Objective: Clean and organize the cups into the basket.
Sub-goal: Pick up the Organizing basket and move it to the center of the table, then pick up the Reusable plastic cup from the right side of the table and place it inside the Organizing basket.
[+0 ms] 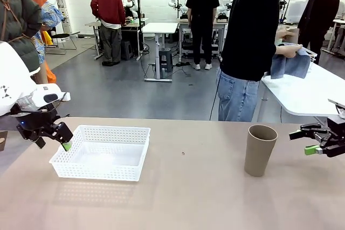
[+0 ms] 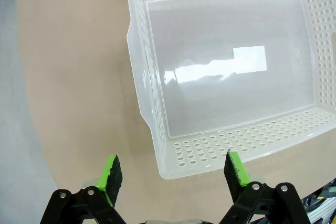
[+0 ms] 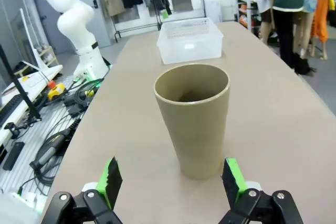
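Observation:
One tan-brown cup point(image 1: 260, 150) stands upright and empty on the right of the brown table, seen close up in the right wrist view point(image 3: 193, 119). My right gripper point(image 1: 301, 141) point(image 3: 170, 177) is open just right of it, fingers level with its upper part and not touching. The white mesh basket point(image 1: 102, 152) point(image 2: 157, 129) sits empty on the left. My left gripper point(image 1: 54, 144) point(image 2: 173, 169) hangs open over the basket's left end. The other two cups are out of view.
A person at the far right rubs something with a blue cloth point(image 1: 291, 64) over a white side table point(image 1: 307, 98). A white wire rack point(image 1: 311, 53) stands there. Bare brown table point(image 1: 188, 187) lies between the basket and the cup.

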`<state>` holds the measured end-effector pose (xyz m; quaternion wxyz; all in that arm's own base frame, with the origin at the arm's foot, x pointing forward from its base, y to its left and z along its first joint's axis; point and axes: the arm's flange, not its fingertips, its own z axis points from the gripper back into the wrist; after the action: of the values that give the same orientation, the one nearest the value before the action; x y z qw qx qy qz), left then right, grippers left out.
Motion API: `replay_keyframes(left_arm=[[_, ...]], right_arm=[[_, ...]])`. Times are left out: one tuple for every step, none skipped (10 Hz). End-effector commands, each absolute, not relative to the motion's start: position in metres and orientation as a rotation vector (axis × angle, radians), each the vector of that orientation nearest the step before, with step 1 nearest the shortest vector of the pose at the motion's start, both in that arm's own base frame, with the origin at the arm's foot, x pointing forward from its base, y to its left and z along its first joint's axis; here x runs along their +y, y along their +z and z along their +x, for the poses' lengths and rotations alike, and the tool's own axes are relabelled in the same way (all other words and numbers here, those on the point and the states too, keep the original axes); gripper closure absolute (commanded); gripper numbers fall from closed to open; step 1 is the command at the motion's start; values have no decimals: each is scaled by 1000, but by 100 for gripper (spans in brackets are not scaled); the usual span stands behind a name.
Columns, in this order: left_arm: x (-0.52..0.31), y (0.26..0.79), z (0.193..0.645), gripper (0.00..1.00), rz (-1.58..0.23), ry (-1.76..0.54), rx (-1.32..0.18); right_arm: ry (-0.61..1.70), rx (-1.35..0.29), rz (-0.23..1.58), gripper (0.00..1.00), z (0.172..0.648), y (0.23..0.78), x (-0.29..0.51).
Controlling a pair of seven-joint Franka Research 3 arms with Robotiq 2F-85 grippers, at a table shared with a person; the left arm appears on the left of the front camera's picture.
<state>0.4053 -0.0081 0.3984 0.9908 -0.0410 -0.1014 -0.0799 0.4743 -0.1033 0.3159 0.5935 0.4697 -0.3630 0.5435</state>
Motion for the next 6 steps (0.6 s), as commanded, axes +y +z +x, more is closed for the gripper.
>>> replay_keyframes(left_arm=[[-2,390,411,0,-63,-153,-204],[-1,384,412,0,-59,-146,-191],[-1,378,417,0,-43,-134,-175],[-4,373,421,0,-39,-141,-156],[-7,369,422,0,-31,-146,-146],[-7,366,424,0,-27,-144,-141]], right_arm=[[1345,-882,1123,0,487,300,-112],[1332,-883,1119,0,493,288,-109],[1327,-874,1129,0,498,278,-102],[1325,-868,1134,0,502,271,-96],[1315,-871,1141,0,505,265,-90],[1321,-874,1149,0,507,261,-84]])
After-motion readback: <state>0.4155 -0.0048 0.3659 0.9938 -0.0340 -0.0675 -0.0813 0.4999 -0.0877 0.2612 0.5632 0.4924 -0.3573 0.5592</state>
